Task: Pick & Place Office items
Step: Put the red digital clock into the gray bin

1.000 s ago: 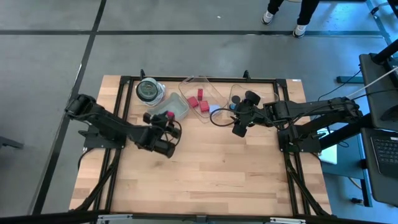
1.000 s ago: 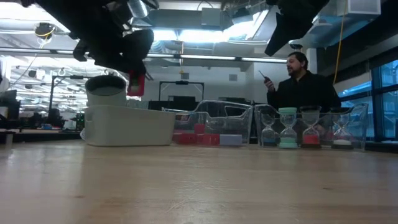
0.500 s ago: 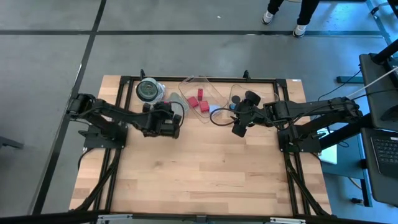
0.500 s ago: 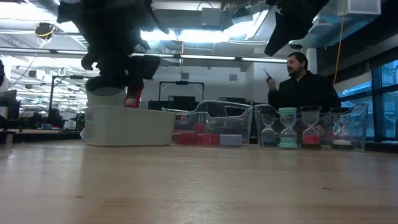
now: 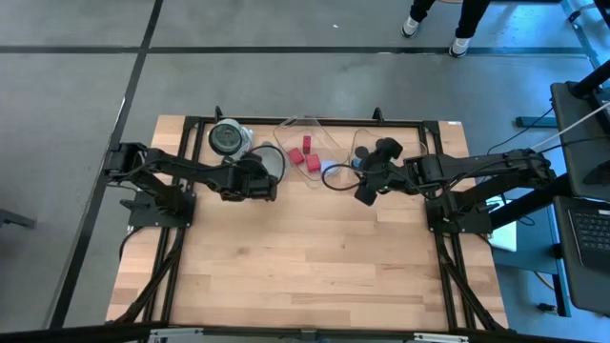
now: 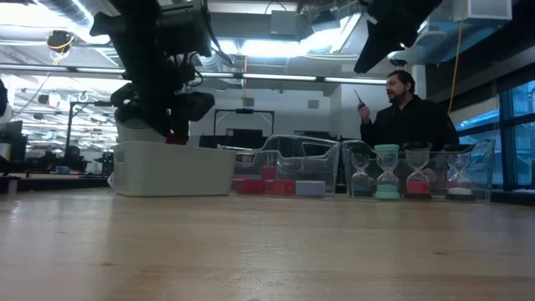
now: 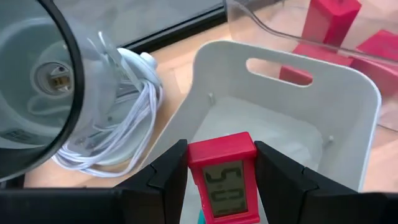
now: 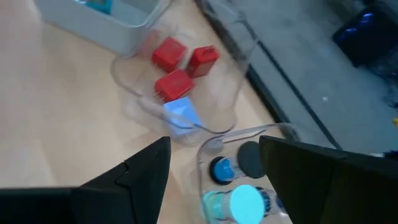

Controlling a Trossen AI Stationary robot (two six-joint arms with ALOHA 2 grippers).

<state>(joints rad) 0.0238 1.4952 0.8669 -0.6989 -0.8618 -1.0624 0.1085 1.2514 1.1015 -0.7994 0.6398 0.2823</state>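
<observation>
Item: small red digital timer (image 7: 222, 176) — clamped between the left gripper (image 7: 221, 186) fingers, display facing the wrist camera, held directly above the open white bin (image 7: 348, 93) with a teal item in the bin beneath it. Judged light, rigid, smooth-sided plastic; the flat side faces are the sound place to hold, as now.

Right gripper (image 8: 211, 186) — parted, holding nothing, hovering over clear trays (image 8: 205, 118) of red blocks (image 8: 169, 55) and blue-topped cylinders (image 8: 222, 169) ahead of its fingers.

The surface (image 5: 315, 257) is pale matt wood. The white bin (image 7: 323, 93) looks like smooth plastic. The tray (image 8: 217, 68) is clear, glossy plastic.
</observation>
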